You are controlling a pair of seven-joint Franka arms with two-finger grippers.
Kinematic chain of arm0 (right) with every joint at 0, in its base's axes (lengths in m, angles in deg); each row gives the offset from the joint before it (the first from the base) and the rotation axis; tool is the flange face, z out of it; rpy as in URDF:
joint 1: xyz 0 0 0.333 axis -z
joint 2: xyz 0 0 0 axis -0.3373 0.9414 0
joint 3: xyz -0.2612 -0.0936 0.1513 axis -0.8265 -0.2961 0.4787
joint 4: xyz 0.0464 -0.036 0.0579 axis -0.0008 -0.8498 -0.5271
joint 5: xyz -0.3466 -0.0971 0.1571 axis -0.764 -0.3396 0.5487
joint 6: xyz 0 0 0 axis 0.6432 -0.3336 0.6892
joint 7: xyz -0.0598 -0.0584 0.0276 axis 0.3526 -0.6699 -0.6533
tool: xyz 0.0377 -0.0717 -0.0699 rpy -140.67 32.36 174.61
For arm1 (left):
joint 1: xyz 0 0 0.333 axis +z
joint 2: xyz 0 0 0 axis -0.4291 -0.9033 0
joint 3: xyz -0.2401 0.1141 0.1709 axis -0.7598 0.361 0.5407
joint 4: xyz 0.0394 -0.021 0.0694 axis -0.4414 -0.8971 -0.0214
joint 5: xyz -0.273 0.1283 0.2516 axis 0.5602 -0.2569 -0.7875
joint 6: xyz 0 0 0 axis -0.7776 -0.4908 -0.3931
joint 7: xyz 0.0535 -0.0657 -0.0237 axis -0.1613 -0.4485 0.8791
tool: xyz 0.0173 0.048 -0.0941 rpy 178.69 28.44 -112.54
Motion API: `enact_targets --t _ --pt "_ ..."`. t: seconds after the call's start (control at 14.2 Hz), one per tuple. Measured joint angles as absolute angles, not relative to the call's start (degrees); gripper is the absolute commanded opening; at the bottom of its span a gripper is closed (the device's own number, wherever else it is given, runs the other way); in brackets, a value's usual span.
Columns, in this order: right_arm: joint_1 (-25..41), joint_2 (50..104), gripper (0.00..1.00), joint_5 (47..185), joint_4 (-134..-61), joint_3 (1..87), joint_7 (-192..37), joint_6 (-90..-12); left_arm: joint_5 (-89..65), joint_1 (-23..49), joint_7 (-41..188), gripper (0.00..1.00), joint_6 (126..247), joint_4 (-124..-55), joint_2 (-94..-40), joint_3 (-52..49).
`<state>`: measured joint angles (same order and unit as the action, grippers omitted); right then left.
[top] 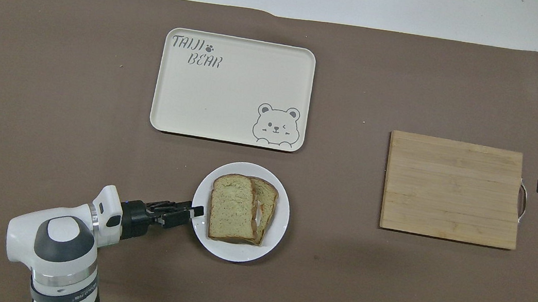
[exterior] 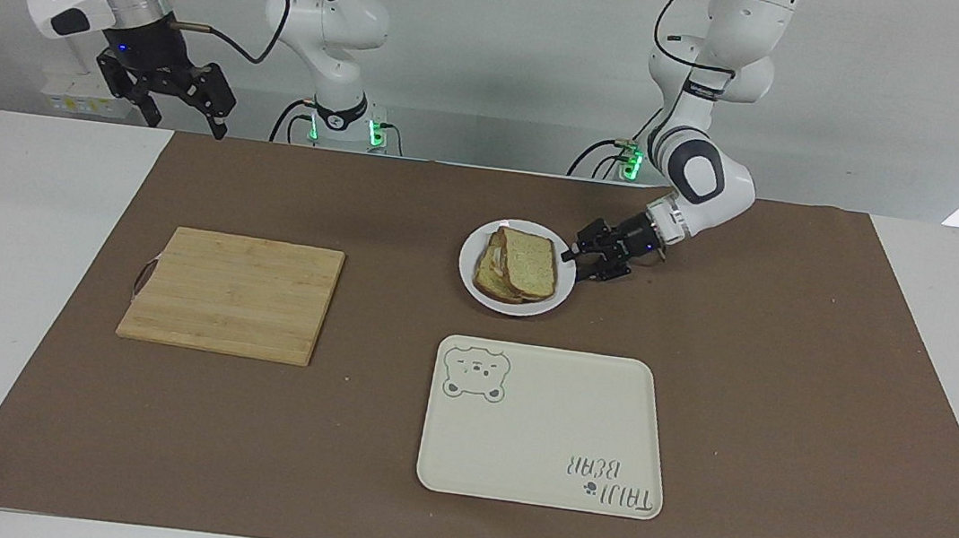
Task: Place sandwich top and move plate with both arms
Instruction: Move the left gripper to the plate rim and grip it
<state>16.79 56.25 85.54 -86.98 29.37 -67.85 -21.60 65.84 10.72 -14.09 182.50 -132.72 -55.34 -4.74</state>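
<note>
Sandwich top (top: 233, 207) flat, long axis toward robots

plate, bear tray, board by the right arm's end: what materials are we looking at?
The plate: glossy white, smooth rim; looks like ceramic, though melamine is possible. The bear tray: matte cream with a printed bear and lettering and rounded corners, probably plastic or melamine. The cutting board: pale wood or bamboo, with visible glued strips and grain, unvarnished look, and a thin loop handle on one end.
</note>
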Motion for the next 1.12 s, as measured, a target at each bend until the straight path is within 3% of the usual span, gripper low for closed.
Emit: enact_targets --t 0.49,0.77,1.12 --pt "16.8 56.2 1.00 84.8 -87.0 29.4 -69.6 -21.8 65.9 10.1 -14.2 0.54 182.5 -132.9 -55.3 -4.9" --pt "16.8 56.2 1.00 84.8 -87.0 29.4 -69.6 -21.8 65.9 9.6 -14.2 0.33 182.5 -132.9 -55.3 -4.9" --pt "16.8 56.2 1.00 84.8 -87.0 29.4 -69.6 -21.8 65.9 9.2 -14.2 0.25 182.5 -133.0 -55.3 -4.9"
